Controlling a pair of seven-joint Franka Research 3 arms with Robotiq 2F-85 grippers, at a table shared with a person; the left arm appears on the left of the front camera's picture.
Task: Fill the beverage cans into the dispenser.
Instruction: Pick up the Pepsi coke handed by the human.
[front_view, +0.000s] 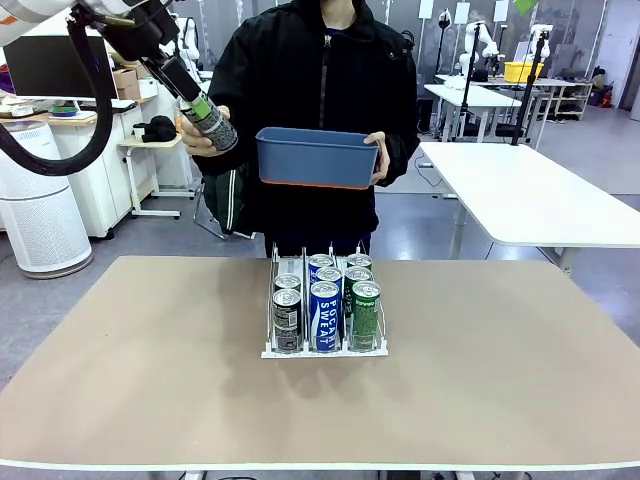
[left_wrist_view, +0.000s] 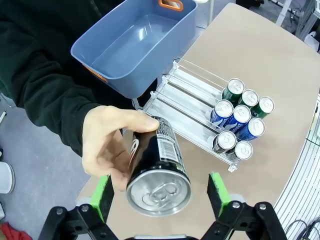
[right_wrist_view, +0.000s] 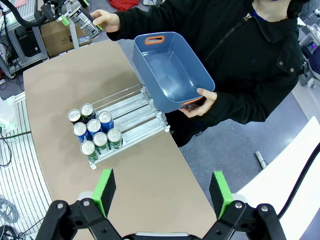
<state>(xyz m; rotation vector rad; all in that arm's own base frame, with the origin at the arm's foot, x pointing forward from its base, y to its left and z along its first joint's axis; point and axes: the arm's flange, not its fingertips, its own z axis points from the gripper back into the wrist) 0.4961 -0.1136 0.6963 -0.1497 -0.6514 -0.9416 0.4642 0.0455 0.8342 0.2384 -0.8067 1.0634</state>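
A person's hand (left_wrist_view: 107, 145) holds out a dark patterned can (left_wrist_view: 159, 172), silver top towards me. My left gripper (left_wrist_view: 160, 195) is open, with one green pad on each side of that can and a gap at the right pad. In the front view this can (front_view: 212, 122) hangs high at the left, at my left gripper (front_view: 193, 98). The clear three-lane dispenser (front_view: 272, 300) stands mid-table. It holds two dark cans (front_view: 287, 320), three blue cans (front_view: 324, 312) and three green cans (front_view: 365, 310). My right gripper (right_wrist_view: 163, 192) is open high above the table with nothing in it.
The person at the far side holds an empty blue bin (front_view: 318, 157) over the table's far edge with the other hand (right_wrist_view: 200, 102). The brown tabletop (front_view: 130, 370) lies bare around the dispenser. A white table (front_view: 540, 195) stands at the back right.
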